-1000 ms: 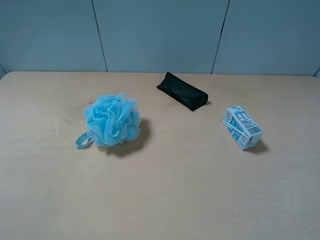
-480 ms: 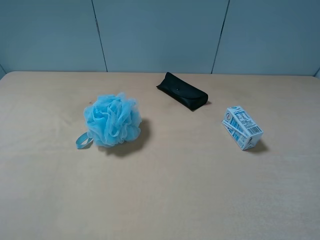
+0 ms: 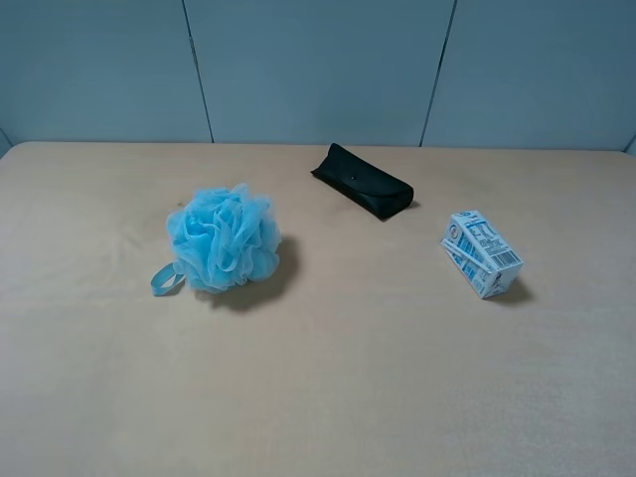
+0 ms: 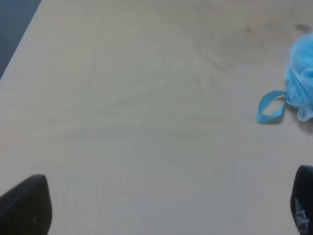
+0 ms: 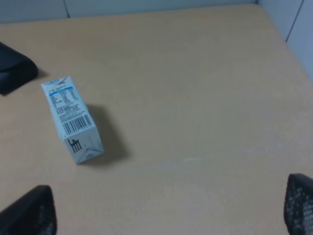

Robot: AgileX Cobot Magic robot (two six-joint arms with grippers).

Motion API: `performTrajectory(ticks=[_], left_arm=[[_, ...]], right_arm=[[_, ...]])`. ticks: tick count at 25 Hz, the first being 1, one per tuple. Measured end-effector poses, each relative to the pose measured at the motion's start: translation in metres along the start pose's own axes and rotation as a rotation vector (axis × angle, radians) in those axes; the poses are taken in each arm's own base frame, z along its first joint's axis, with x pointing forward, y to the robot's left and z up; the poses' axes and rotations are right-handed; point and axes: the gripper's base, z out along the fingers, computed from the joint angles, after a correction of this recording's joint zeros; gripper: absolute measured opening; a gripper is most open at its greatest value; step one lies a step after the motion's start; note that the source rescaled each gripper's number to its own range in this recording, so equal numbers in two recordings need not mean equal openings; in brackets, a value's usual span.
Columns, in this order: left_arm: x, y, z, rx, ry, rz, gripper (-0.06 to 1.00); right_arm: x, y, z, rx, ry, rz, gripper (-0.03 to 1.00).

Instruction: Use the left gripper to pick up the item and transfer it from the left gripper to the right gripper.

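The item, a small white-and-blue drink carton (image 3: 482, 253), lies on its side on the right part of the wooden table. It also shows in the right wrist view (image 5: 72, 120), with its barcode face up. No arm shows in the exterior high view. The left gripper (image 4: 161, 208) is open and empty over bare table, with only its two black fingertips (image 4: 27, 205) in view, far from the carton. The right gripper (image 5: 166, 208) is open and empty, its fingertips (image 5: 29, 211) set wide apart, short of the carton.
A fluffy blue bath puff (image 3: 223, 238) with a ribbon loop (image 3: 164, 279) sits left of centre; its edge shows in the left wrist view (image 4: 301, 78). A black glasses case (image 3: 362, 181) lies at the back centre. The table's left edge (image 4: 19, 46) shows in the left wrist view.
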Motion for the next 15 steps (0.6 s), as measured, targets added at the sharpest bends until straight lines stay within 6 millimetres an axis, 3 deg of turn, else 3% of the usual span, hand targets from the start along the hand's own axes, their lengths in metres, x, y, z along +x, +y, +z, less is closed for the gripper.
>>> performTrajectory(ticks=[15], left_arm=[[0.0, 0.0, 0.0, 0.0, 0.0, 0.0, 0.97]], right_arm=[[0.0, 0.0, 0.0, 0.002, 0.0, 0.001, 1.0]])
